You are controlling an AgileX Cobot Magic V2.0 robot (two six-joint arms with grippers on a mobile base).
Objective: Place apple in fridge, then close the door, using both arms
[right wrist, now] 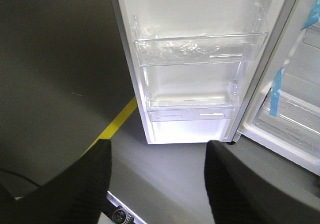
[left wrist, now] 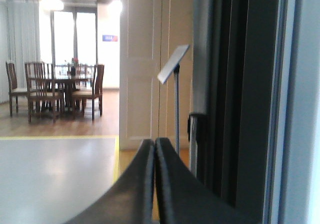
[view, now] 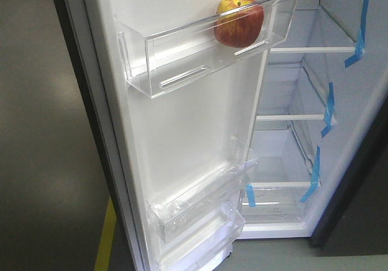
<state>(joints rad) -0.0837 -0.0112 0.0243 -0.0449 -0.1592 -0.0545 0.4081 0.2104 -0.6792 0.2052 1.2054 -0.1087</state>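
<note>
The red and yellow apple (view: pixel 239 21) sits in the top clear bin (view: pixel 206 46) of the open fridge door (view: pixel 182 131). The fridge (view: pixel 315 101) stands open, white inside, with shelves and blue tape strips (view: pixel 328 110). No gripper shows in the front view. In the left wrist view my left gripper (left wrist: pixel 154 143) is shut and empty, close beside the door's dark outer edge (left wrist: pixel 240 98). In the right wrist view my right gripper (right wrist: pixel 157 151) is open and empty, high over the floor, facing the door's lower bins (right wrist: pixel 200 48).
A yellow floor line (view: pixel 106 234) runs left of the door and shows in the right wrist view (right wrist: pixel 117 124). Beyond the door's outer side stand a sign on a post (left wrist: pixel 174 66), a cream double door (left wrist: pixel 150 58) and a dining table with chairs (left wrist: pixel 55 91).
</note>
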